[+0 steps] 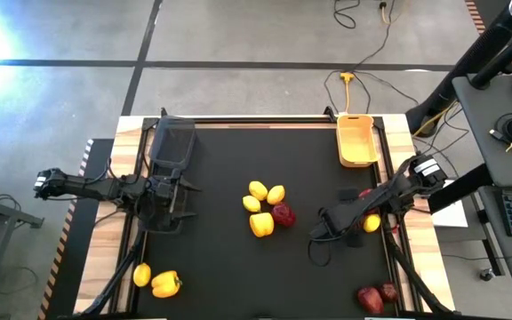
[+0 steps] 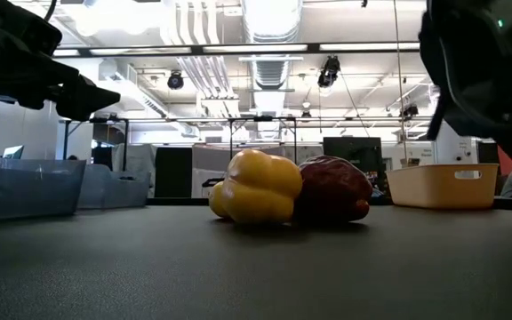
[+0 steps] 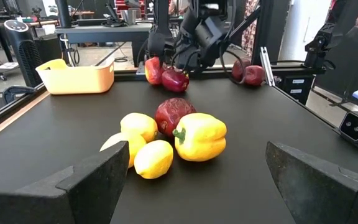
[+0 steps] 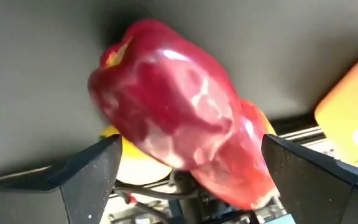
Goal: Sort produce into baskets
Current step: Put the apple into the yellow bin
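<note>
Black table (image 1: 229,276) holds all; food lies spread out, waiting for sorting.
Black basket (image 1: 172,142) at far left edge, yellow basket (image 1: 356,142) at far right, one for each kind.
Left gripper (image 1: 185,197) waits near black basket, jaws spread, nothing inside.
Right gripper (image 4: 185,165) low by right edge, jaws spread wide around red pepper (image 4: 173,118), likely for grab; not squeezing.
Middle pile: yellow pepper (image 1: 261,225), lemons (image 1: 258,190), dark red pepper (image 1: 283,214) touching.
</note>
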Robot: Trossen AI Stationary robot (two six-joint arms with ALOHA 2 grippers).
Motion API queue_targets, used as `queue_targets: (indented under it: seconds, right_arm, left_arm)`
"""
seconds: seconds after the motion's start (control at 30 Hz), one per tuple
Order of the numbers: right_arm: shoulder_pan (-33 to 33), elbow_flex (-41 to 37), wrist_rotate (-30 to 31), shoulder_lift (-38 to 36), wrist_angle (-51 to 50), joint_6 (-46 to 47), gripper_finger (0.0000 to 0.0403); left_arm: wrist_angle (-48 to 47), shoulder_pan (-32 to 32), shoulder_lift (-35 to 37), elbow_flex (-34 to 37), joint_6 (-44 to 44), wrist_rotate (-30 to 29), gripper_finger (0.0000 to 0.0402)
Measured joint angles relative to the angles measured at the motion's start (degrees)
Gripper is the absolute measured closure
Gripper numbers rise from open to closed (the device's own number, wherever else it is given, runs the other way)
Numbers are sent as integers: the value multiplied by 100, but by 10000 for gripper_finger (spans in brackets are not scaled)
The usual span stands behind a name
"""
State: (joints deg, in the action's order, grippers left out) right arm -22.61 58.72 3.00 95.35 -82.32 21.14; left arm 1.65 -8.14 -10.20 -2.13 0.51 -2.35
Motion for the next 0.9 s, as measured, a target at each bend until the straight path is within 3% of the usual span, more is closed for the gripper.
queue_targets:
  seconds: [0.2, 0.4, 0.57, 0.7, 0.8, 0.9]
  right_arm:
    - [4, -498, 6, 7, 877, -435, 25]
    - [26, -763, -7, 11, 1316, -83, 39]
    - [99, -643, -12, 8, 1309, 206, 94]
    - [339, -110, 30, -20, 896, 200, 98]
    - [679, 563, 583, -53, 64, 187, 98]
    - [1176, 1262, 1503, -168, -750, 253, 98]
  left_arm:
    - [0, 0, 0, 1, 0, 0, 42]
    - [1, 0, 0, 1, 0, -1, 42]
    - [0, -1, 0, 2, 0, -2, 42]
    - [0, -1, 0, 1, 0, -1, 42]
    - [0, 0, 0, 2, 0, -2, 42]
    - [0, 0, 0, 1, 0, -2, 42]
